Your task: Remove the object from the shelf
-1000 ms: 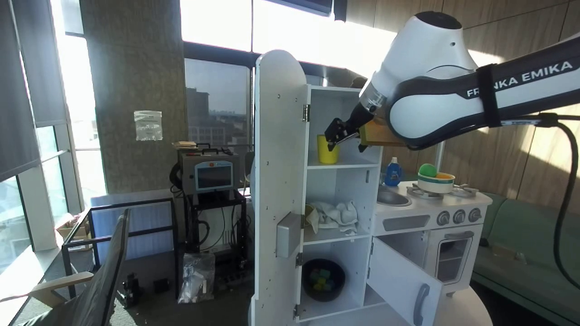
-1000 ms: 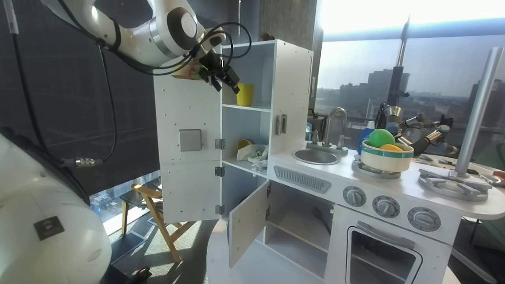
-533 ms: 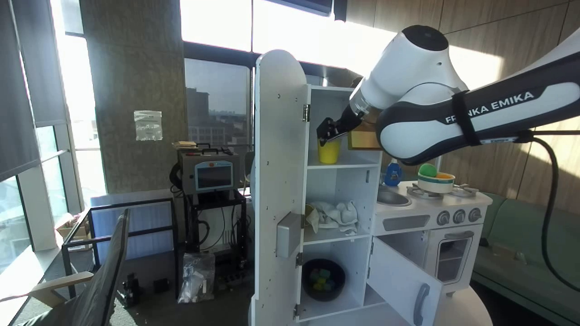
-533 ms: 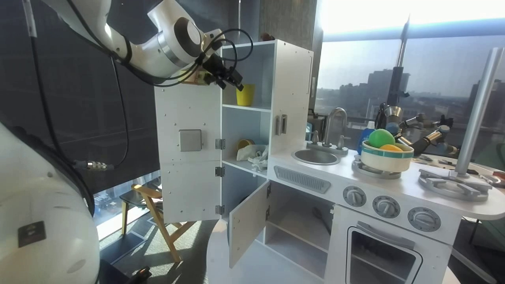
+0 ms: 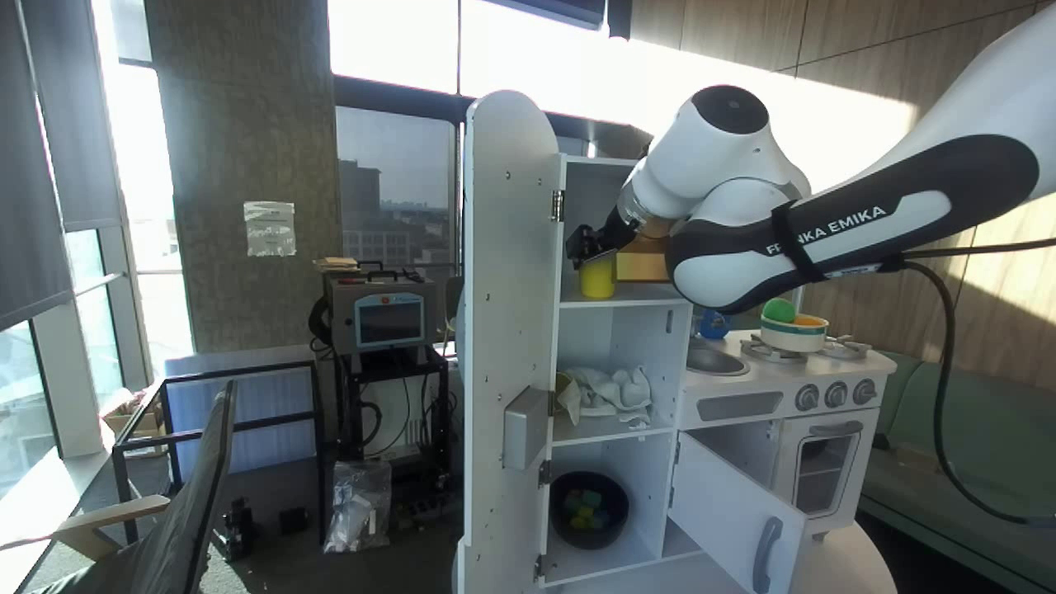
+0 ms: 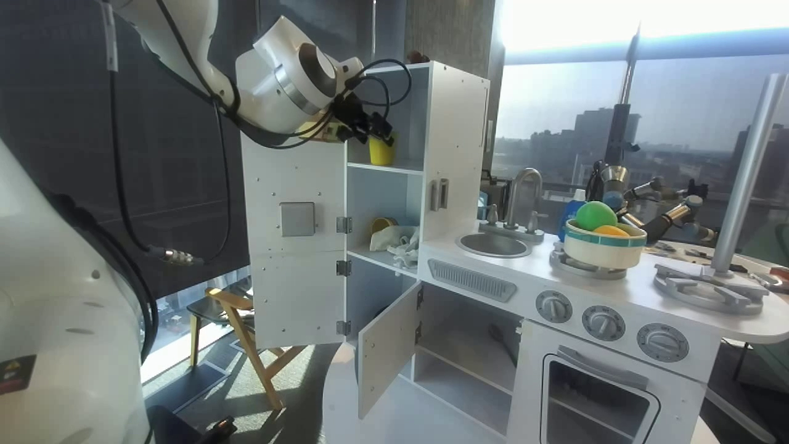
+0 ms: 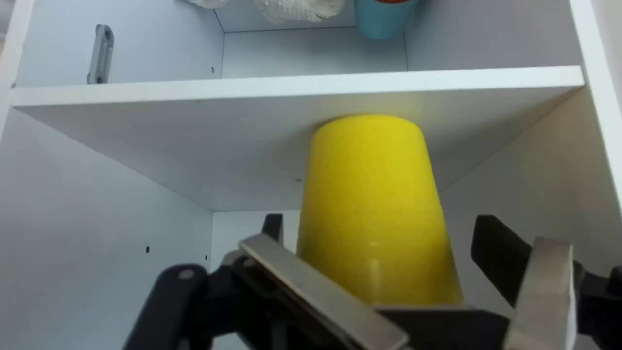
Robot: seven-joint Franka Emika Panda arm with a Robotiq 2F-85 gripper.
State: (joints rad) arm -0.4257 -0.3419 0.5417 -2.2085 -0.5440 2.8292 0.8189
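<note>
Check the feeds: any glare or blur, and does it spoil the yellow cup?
Both exterior views: upper windows blown out white, but clear of the yellow cup; in an exterior view, sun washes over part of the wood wall; wrist view: nearest parts of the tool look slightly soft, while the cup shows only a faint pale highlight.

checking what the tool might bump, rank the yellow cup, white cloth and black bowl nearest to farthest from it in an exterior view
1. Yellow cup: on the top shelf, right by the tool.
2. White cloth: on the middle shelf, below the cup.
3. Black bowl: lowest, in the bottom compartment.
</note>
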